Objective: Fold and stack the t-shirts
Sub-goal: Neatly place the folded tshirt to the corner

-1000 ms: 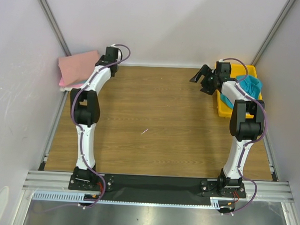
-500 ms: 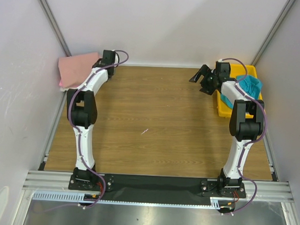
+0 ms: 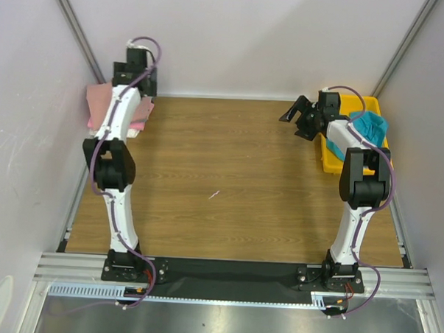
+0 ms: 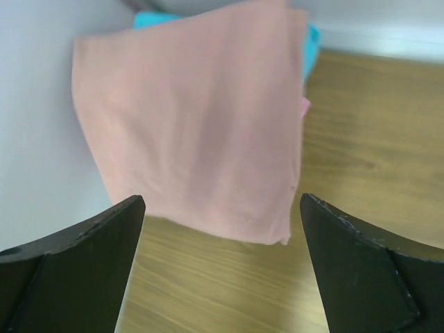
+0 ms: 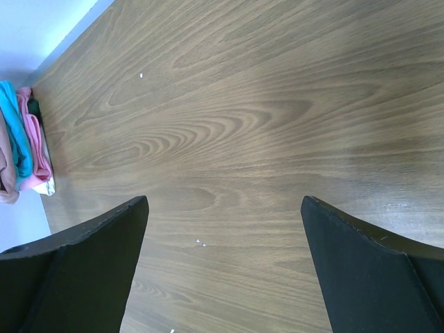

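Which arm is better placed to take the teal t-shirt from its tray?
Right, probably: the right gripper is beside the yellow tray with the teal t-shirt; the left gripper is over the folded stack.

five stacked t-shirts [image 5: 24, 146], one teal t-shirt [image 3: 371, 127] in one yellow tray [image 3: 330, 165], two arms [image 3: 115, 206] [image 3: 352, 224].

Wood-grain table [image 3: 229, 174] has a stack of folded t-shirts [image 3: 98, 106] tucked in the far-left corner, dusty-pink one [image 4: 194, 118] on top, a yellow tray [image 3: 330, 162] on the right edge toward the far-right corner, plus a tiny white fleck [image 3: 215, 194] mid-table.
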